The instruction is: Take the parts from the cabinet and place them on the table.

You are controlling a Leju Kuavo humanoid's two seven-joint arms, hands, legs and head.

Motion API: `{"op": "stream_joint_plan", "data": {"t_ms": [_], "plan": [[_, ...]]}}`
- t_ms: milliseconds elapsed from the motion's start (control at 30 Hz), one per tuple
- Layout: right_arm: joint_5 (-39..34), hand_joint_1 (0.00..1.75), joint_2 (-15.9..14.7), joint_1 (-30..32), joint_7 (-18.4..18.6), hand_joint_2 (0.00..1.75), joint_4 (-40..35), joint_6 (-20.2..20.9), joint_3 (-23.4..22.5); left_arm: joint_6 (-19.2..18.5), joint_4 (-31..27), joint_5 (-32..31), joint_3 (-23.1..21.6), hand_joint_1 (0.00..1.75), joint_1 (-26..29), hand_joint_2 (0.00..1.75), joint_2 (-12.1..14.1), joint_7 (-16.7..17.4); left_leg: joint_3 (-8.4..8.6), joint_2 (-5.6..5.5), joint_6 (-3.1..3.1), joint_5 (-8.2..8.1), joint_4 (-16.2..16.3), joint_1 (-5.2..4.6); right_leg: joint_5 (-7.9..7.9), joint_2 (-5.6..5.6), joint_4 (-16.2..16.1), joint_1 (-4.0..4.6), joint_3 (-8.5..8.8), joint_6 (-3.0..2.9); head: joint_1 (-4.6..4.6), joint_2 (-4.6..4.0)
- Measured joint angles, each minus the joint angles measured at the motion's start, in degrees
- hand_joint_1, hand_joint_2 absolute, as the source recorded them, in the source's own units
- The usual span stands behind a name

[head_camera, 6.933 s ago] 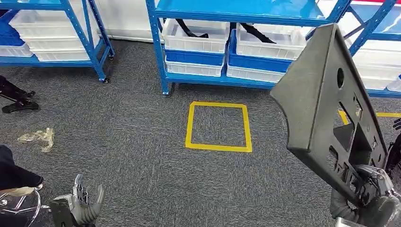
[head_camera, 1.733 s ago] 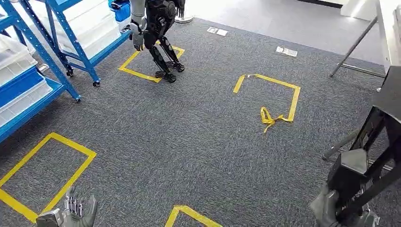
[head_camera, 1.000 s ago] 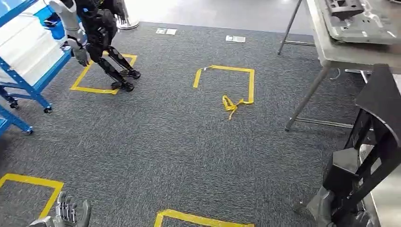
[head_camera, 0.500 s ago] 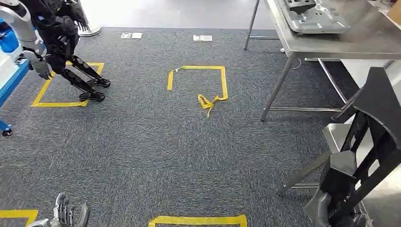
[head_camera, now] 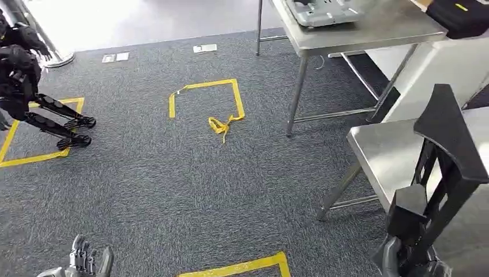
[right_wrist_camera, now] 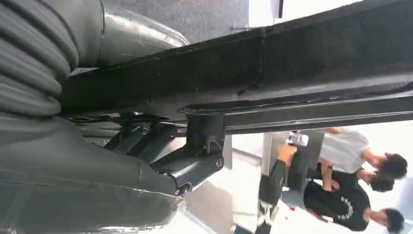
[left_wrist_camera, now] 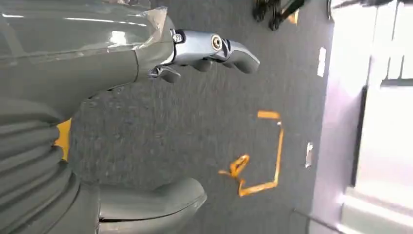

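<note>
Two hands are in play: at lower left, the left hand [head_camera: 86, 264] hangs empty, fingers [left_wrist_camera: 214, 46] apart. At right, the right hand [head_camera: 406, 262] grips the black part [head_camera: 447, 167] upright over the near table [head_camera: 380, 153]. Lower the part flat onto the table before releasing, keeping it inside the edge.

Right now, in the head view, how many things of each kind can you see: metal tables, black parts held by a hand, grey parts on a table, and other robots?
Metal tables: 2, a near table and a far table
Black part held by the right hand: 1
Grey part on the far table: 1
Other robot: 1
Total: 5
</note>
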Motion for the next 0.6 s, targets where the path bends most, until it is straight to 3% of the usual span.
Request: {"op": "stream_joint_plan", "data": {"t_ms": [33, 67, 133, 167, 200, 233, 333, 367, 400, 433, 467, 533, 567, 600], "plan": [[0.00, 1.69, 0.02, 0.05, 0.04, 1.75, 0.02, 0.00, 0.00, 0.00, 0.02, 0.00, 0.04, 0.00, -0.01, 1.75, 0.00, 0.00, -1.61, -0.07, 0.06, -0.39, 2.69, 0.00, 0.00, 0.76, 0.01, 0.12, -0.02, 0.00, 0.00, 0.00], [0.00, 1.69, 0.07, 0.12, 0.04, 1.75, 0.02, 0.00, 0.00, 0.00, 0.02, -0.02, 0.02, 0.00, -0.01, 1.75, 0.00, 0.00, -1.77, -0.08, 0.15, 0.61, 2.43, 0.00, 0.00, 1.50, 0.03, 0.19, 0.02, 0.01, 0.02, 0.00], [0.00, 1.69, 0.09, 0.10, 0.04, 1.75, 0.00, 0.00, 0.00, -0.02, 0.02, -0.02, 0.04, 0.00, -0.03, 1.75, 0.00, 0.00, 1.26, -0.37, 0.40, 5.66, -4.53, 0.04, 0.00, 3.11, 0.06, 0.19, 0.32, 0.04, 0.00, 0.00], [0.00, 1.69, 0.15, 0.11, 0.04, 1.75, 0.00, 0.00, 0.00, -0.02, 0.02, -0.02, 0.09, 0.00, -0.03, 1.75, 0.00, 0.00, 4.07, -1.48, 0.52, 8.64, -10.36, 0.22, -0.01, 3.96, 0.07, 0.17, 0.56, 0.07, -0.05, 0.00], [0.00, 1.69, 0.18, 0.11, 0.04, 1.75, 0.02, 0.00, 0.00, -0.02, 0.02, -0.02, 0.13, 0.00, -0.09, 1.75, 0.02, 0.00, 5.66, -4.99, 0.56, 9.50, -13.97, 0.61, 0.01, 4.46, 0.09, 0.14, 0.43, 0.14, -0.07, 0.00], [0.00, 1.69, 0.18, -0.05, 0.04, 1.75, 0.00, 0.00, 0.00, -0.02, 0.02, -0.02, 0.15, 0.00, -0.03, 1.75, -0.02, 0.00, 6.02, -5.98, 0.42, 9.03, -15.34, 0.70, -0.08, 5.03, 0.51, 0.95, 0.06, 0.54, 0.09, 0.00], [0.09, 1.69, 0.22, 0.24, 0.20, 1.75, -0.15, 0.00, 0.02, -0.04, 0.02, -0.09, 0.15, 0.00, -0.16, 1.75, -0.13, -0.02, 5.91, -3.78, 1.34, 9.35, -15.17, -0.28, 0.72, 7.25, -0.09, 0.11, -1.07, 1.99, 0.04, 0.00], [0.18, 1.69, 0.20, 0.31, 0.28, 1.75, -0.20, 0.00, 0.00, -0.02, 0.00, -0.11, 0.15, 0.00, -0.29, 1.75, -0.17, -0.02, 6.07, -2.77, 1.98, 9.81, -15.84, 0.08, 0.70, 7.87, 0.03, 0.60, -1.25, 2.40, 0.11, 0.00], [0.20, 1.69, 0.18, 0.42, 0.39, 1.75, -0.24, 0.00, -0.02, -0.04, 0.00, -0.15, 0.20, 0.00, -0.33, 1.75, -0.22, -0.02, 6.63, -1.99, 2.34, 10.03, -16.19, 0.06, 0.02, 4.47, 1.34, 0.28, -1.79, 2.16, 0.00, 0.00], [0.15, 1.69, 0.09, 0.28, 0.50, 1.75, -0.24, 0.00, -0.02, -0.09, -0.04, -0.22, 0.17, 0.00, -0.34, 1.75, -0.26, -0.02, 6.62, -1.27, 2.87, 10.12, -16.31, 0.07, -1.79, 1.79, 4.27, 0.71, -3.28, 1.71, 0.42, 0.00], [-0.04, 1.69, -0.09, 0.07, 0.59, 1.75, -0.24, 0.00, -0.04, -0.11, -0.02, -0.26, 0.20, 0.00, -0.28, 1.75, -0.42, -0.02, 6.52, -0.28, 2.96, 10.16, -16.31, -0.07, -3.95, 0.63, 9.06, 0.72, -5.65, 1.43, 0.72, 0.00], [-0.63, 1.69, -0.24, 0.12, 0.61, 1.75, -0.24, 0.00, -0.22, -0.07, -0.02, -0.33, 0.20, 0.00, -0.34, 1.75, -0.46, 0.00, 6.35, 1.51, 3.00, 10.12, -16.29, -0.19, -6.69, -0.07, 17.28, 0.46, -9.66, 1.48, 0.70, 0.00], [-0.74, 1.69, -0.24, 0.26, 0.61, 1.75, -0.24, 0.00, -0.39, -0.04, -0.02, -0.35, 0.15, 0.00, -0.37, 1.75, -0.44, 0.00, 6.33, 2.28, 2.97, 10.10, -16.29, -0.19, -6.58, -0.25, 18.11, 0.35, -10.06, 1.89, 0.70, 0.00], [-0.90, 1.69, -0.24, 0.35, 0.61, 1.75, -0.24, 0.00, -0.63, 0.06, 0.04, -0.35, 0.04, 0.00, -0.49, 1.75, -0.44, 0.02, 6.35, 3.06, 2.86, 10.02, -16.28, -0.16, -5.50, -0.49, 15.87, 0.10, -8.88, 2.60, 0.72, 0.00]]}}
